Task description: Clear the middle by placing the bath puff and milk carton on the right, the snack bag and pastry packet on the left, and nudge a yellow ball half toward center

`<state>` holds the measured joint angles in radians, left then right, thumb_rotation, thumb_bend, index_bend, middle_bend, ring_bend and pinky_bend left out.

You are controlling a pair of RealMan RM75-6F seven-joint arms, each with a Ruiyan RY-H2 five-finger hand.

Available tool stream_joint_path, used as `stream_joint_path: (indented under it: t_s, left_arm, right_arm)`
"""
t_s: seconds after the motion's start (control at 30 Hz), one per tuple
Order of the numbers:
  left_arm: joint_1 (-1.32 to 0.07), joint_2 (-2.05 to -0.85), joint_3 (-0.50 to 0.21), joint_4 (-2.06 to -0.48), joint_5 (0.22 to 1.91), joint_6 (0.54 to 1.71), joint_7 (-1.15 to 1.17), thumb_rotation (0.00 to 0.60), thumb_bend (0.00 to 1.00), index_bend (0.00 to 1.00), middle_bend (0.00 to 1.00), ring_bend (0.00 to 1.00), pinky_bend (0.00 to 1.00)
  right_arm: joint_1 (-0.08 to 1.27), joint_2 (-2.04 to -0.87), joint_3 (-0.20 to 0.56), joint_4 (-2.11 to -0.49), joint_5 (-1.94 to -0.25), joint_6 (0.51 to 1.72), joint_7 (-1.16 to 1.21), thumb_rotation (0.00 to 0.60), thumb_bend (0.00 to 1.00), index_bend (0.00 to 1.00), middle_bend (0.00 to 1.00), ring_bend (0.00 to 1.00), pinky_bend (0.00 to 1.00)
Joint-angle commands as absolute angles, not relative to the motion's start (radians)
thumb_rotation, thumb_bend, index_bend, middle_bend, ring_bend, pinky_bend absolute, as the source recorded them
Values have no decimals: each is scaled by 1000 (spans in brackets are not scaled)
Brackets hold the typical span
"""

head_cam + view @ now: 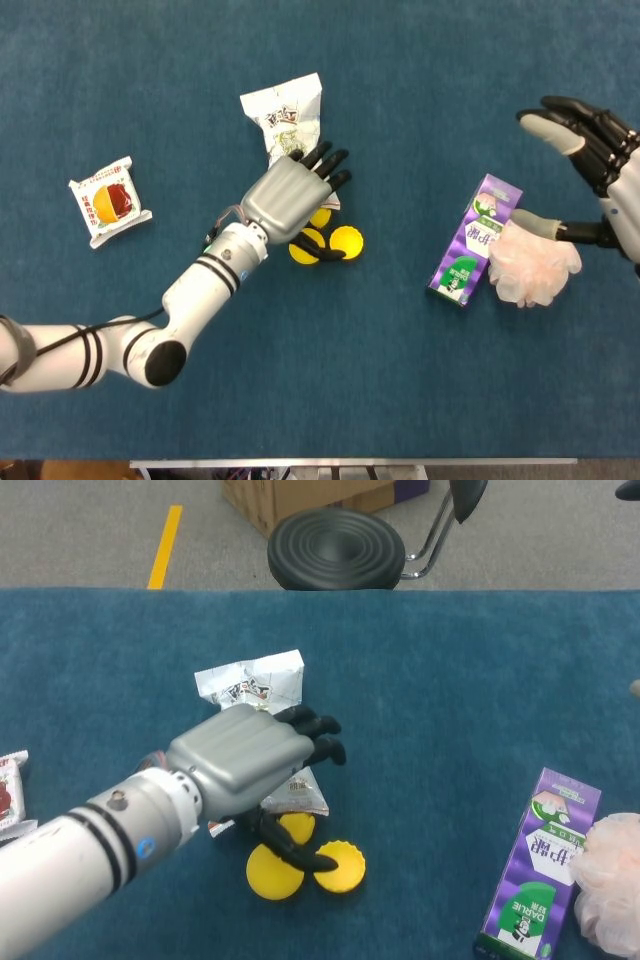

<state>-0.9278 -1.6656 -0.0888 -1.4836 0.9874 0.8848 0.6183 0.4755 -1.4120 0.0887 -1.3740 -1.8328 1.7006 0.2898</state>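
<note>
My left hand (290,195) hovers, fingers spread, over the lower end of the snack bag (285,118), holding nothing. Its thumb lies across two yellow ball halves (347,242); a third small yellow piece (320,216) peeks out beside the fingers. The chest view shows the same left hand (245,760) above the snack bag (255,683) and ball halves (338,868). The pastry packet (110,198) lies far left. A purple milk carton (474,240) lies at the right, touching the pink bath puff (537,262). My right hand (595,160) is open above the puff.
Past the table's far edge, the chest view shows a black stool (336,548), a cardboard box (300,498) and a yellow floor line (164,546). The blue table cloth (330,380) ends at the front edge in the head view.
</note>
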Motion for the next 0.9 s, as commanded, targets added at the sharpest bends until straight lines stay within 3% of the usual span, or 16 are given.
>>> stream_joint_path:
  t_s: [0.03, 0.57, 0.9]
  left_arm:
    - [-949, -1678, -105, -1455, 963, 863, 628, 227, 0, 169, 72, 34, 250]
    - [-971, -1698, -90, -1378, 851, 832, 664, 222, 0, 169, 72, 34, 245]
    - [-935, -1627, -34, -1436, 772, 889, 737, 222, 0, 169, 72, 34, 244]
  right_arm:
    - [473, -1413, 89, -1372, -1829, 1701, 293, 600, 0, 163, 269, 192, 369]
    - [465, -1417, 91, -1358, -1826, 1702, 306, 600, 0, 163, 269, 192, 369]
    - [467, -1425, 95, -1346, -1821, 1696, 318, 600, 0, 163, 269, 192, 369]
